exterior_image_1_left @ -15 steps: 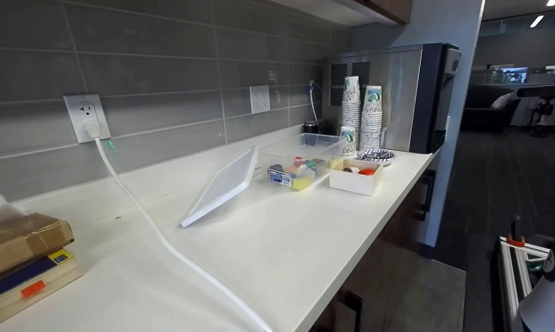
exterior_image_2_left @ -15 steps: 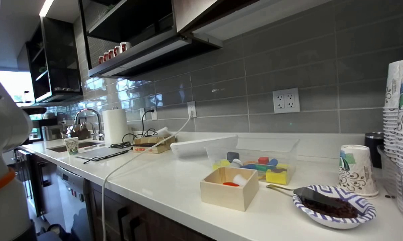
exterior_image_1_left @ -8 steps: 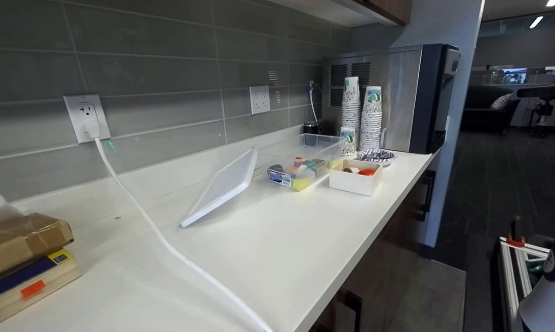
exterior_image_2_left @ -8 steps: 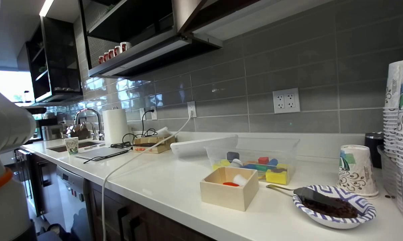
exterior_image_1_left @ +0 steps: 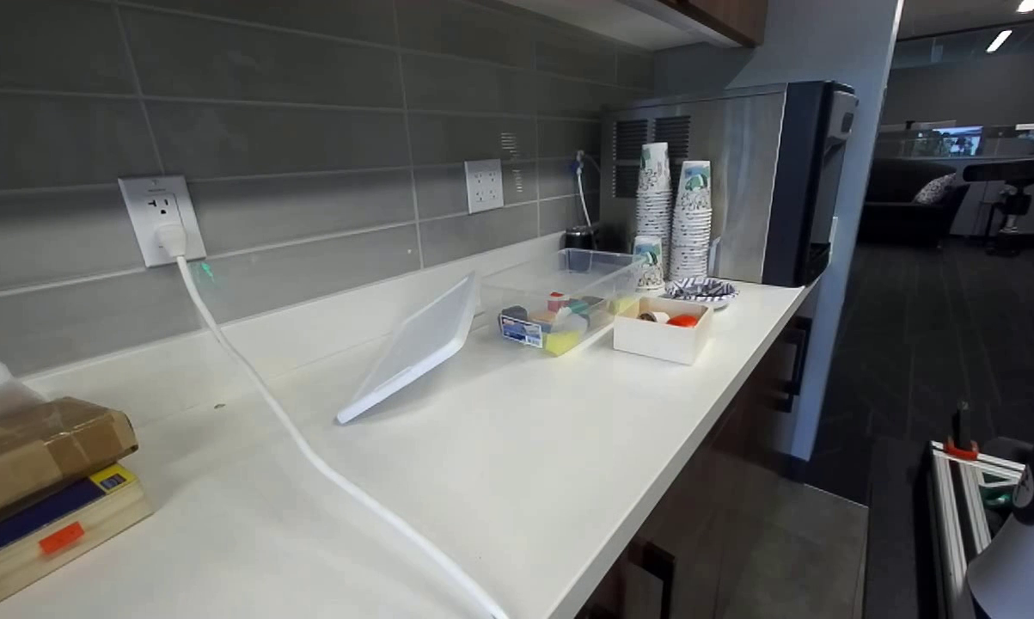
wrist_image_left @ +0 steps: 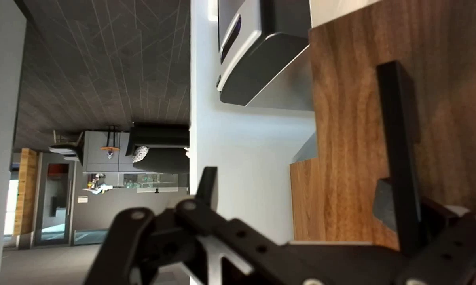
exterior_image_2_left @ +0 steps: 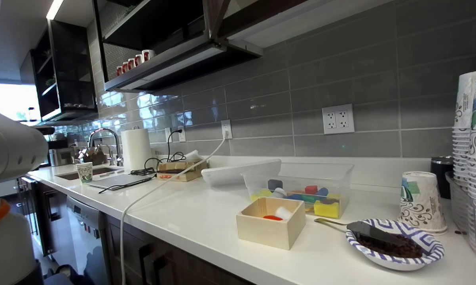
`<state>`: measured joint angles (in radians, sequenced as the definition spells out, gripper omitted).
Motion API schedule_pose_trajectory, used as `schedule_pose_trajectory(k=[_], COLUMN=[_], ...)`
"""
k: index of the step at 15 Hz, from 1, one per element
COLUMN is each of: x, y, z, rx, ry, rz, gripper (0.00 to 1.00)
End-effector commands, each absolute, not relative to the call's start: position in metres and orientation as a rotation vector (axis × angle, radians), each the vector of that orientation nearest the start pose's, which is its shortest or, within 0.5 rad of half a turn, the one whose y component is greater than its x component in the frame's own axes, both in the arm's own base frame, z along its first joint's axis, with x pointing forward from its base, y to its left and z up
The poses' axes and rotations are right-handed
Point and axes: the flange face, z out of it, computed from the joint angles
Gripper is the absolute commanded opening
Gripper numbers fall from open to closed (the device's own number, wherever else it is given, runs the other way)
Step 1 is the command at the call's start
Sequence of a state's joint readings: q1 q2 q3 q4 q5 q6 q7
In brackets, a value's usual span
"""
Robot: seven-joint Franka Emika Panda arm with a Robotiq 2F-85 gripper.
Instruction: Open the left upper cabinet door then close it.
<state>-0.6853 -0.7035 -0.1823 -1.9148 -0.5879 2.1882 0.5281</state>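
left upper cabinet door [wrist_image_left: 356,99]: dark wood-grain panel with black bar handle [wrist_image_left: 394,126], close up in the wrist view; at the top of an exterior view it stands swung out from its cabinet [exterior_image_2_left: 261,16], only the lower part in frame.

hand [wrist_image_left: 297,190]: fingers [wrist_image_left: 208,184] spread wide; one is at the handle, partly hidden behind it; contact cannot be told.

clear plastic bin [exterior_image_1_left: 598,277], on the table [exterior_image_1_left: 499,464]: loose blocks, among them a yellow block [exterior_image_2_left: 327,209], red block [exterior_image_2_left: 311,189], blue block [exterior_image_2_left: 322,192] and dark grey block [exterior_image_2_left: 275,184].

white lid [exterior_image_1_left: 418,352]: tilted, just beside the bin.

small wooden box [exterior_image_2_left: 261,233], just beside the bin: one red piece [exterior_image_2_left: 272,217], one white piece [exterior_image_2_left: 283,213].

paper bowl [exterior_image_2_left: 421,236], blue-and-white geometric print: dark brown bits [exterior_image_2_left: 406,248]; across the rim, a utensil [exterior_image_2_left: 374,233], black at one end, gold-coloured at the other.

inverted paper cup [exterior_image_2_left: 421,204], near the bowl: green, blue and brown print.

cup stacks [exterior_image_1_left: 693,236]: nested, similar print, in front of a stainless machine [exterior_image_1_left: 753,189].

red-and-white mugs [exterior_image_2_left: 146,55]: in a row on a dark shelf [exterior_image_2_left: 174,52]; markings too small to read.

cardboard box [exterior_image_1_left: 61,443]: taped, resting on a pale case [exterior_image_1_left: 108,520] with an orange sticker [exterior_image_1_left: 61,539] and yellow-and-blue label [exterior_image_1_left: 111,478]; wording not legible.
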Motion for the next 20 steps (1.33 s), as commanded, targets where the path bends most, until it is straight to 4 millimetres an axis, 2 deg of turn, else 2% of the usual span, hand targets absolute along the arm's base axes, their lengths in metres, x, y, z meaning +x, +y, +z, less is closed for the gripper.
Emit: schedule_pose_trajectory(k=[1,9,20], x=[0.138,0.112,0.103], y=[-0.277,-0.24,-0.221], z=[0.833,0.825,0.817], rx=[1.792,1.762,1.753], ry=[-1.387,-1.337,-1.293], rz=[1.01,0.988,0.973], gripper=[1.0,1.0,1.0])
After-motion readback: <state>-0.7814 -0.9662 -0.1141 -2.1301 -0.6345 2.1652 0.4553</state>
